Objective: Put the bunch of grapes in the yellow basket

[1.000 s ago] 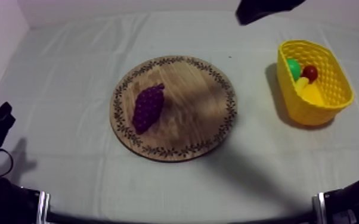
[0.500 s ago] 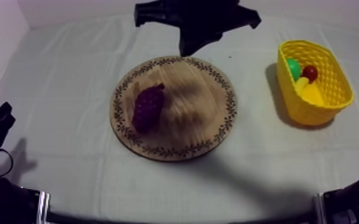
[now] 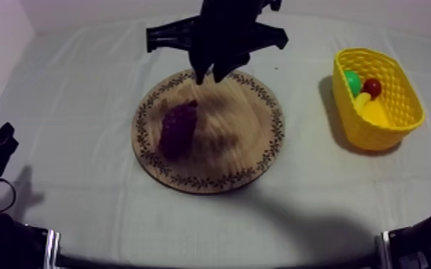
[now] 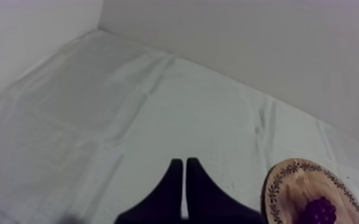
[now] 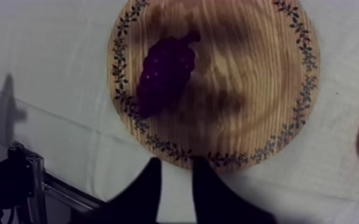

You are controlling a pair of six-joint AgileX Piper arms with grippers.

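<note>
The left gripper, its two black fingers pressed together on nothing, sits at its own side, with the purple bunch of toy grapes well away past its fingertips. The grapes lie on the round wooden board with a patterned rim, their long axis slanting, stem end toward the far rim. The right gripper, fingers apart and empty, hovers over that far rim and is clearly nearer. The bunch lies just ahead of its fingertips, toward one finger. The yellow basket stands well beyond the other finger.
</note>
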